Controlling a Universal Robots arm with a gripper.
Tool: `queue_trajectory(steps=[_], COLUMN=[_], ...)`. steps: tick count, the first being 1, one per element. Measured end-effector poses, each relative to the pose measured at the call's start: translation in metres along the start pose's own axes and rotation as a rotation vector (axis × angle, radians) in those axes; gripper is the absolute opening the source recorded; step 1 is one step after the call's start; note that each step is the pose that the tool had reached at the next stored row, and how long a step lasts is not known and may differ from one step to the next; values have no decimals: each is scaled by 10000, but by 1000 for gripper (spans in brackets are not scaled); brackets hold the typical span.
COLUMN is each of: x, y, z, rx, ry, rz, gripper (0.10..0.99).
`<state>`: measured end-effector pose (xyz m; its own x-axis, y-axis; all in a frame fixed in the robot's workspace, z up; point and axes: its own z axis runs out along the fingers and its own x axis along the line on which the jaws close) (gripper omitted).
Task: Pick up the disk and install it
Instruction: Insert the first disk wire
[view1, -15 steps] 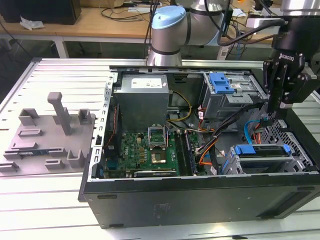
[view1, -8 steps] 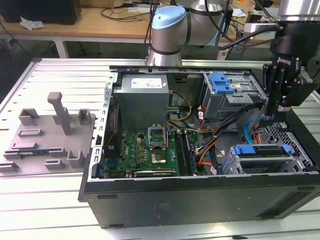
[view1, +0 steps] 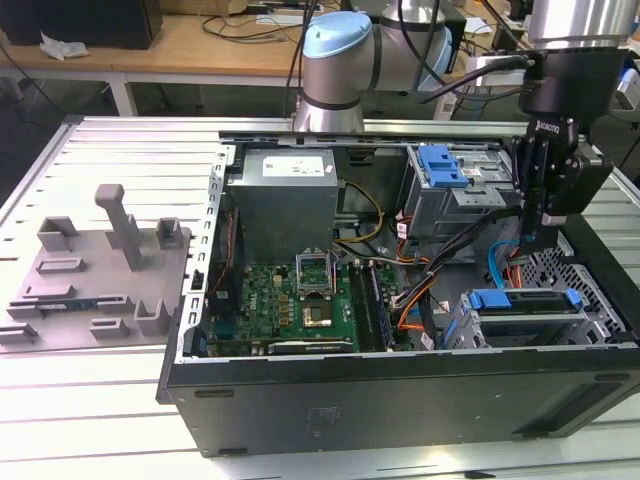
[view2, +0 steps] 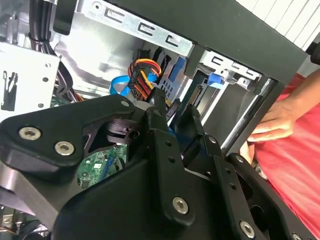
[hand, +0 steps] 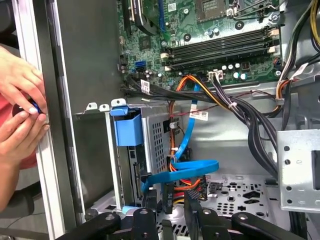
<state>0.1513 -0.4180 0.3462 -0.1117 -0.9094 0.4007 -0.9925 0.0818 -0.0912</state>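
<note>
two risks: may snag blue cable (hand: 192, 167) near half-open fingers (hand: 195, 210), or strike hand (hand: 20, 80) resting at case (view1: 400, 400) edge. hovers just beside disk (view1: 525, 300), seemingly seated in bay (view1: 462, 330) at case corner.

My arm (view1: 330, 100), silver-grey tubes, pale blue joint caps, black cables (view1: 480, 72) trailing, my matte black gripper (view2: 175, 107) studded with silver screws.

Fingers (view2: 161, 145) apart, tips dwn.
</note>
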Motion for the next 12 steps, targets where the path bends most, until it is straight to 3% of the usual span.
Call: queue_trajectory(steps=[2,7,12], x=[-10,-66,-74], y=[10,38,39], z=[-4,11,10], rx=[11,-11,-17], ry=[161,327,341], rz=[8,106,121], gripper=[353,353,353])
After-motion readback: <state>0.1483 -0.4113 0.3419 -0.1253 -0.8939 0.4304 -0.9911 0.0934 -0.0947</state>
